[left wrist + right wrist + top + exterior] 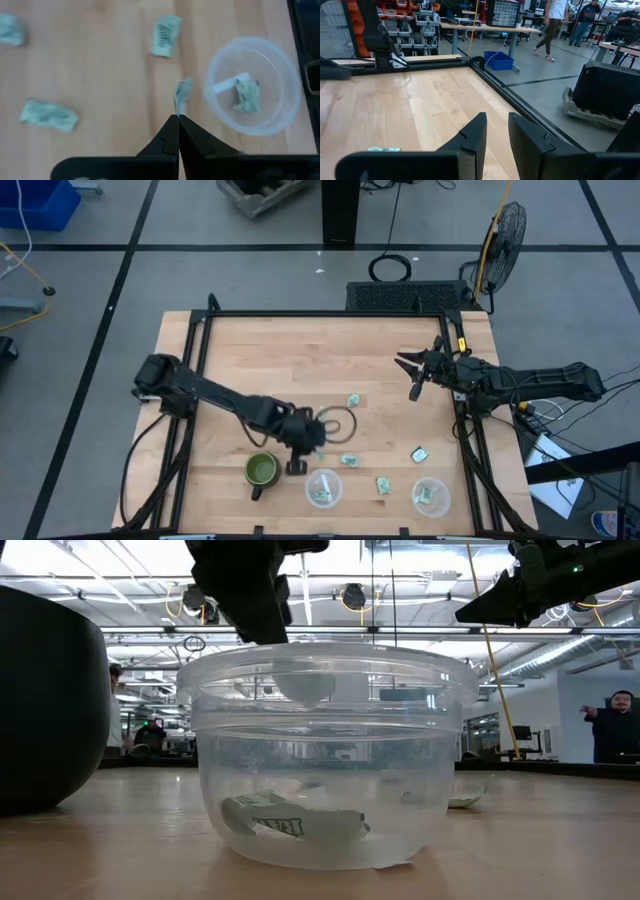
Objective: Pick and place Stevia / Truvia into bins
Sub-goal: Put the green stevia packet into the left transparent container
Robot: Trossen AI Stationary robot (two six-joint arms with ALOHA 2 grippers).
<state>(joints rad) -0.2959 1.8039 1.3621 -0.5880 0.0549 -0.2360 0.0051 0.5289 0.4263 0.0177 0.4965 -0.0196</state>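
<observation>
Left claw (178,118) pinching a packet (182,93) just beside cup rim (215,75)

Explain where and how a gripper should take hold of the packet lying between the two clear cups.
Come straight down from above and pinch the packet across its narrow width, at mid-length. It lies flat on the table, so probably only its edges offer a hold.

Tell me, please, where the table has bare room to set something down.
The back half of the table is bare, between the left arm's base and the raised right gripper. The front is crowded: green mug, two cups, loose packets, left gripper.
</observation>
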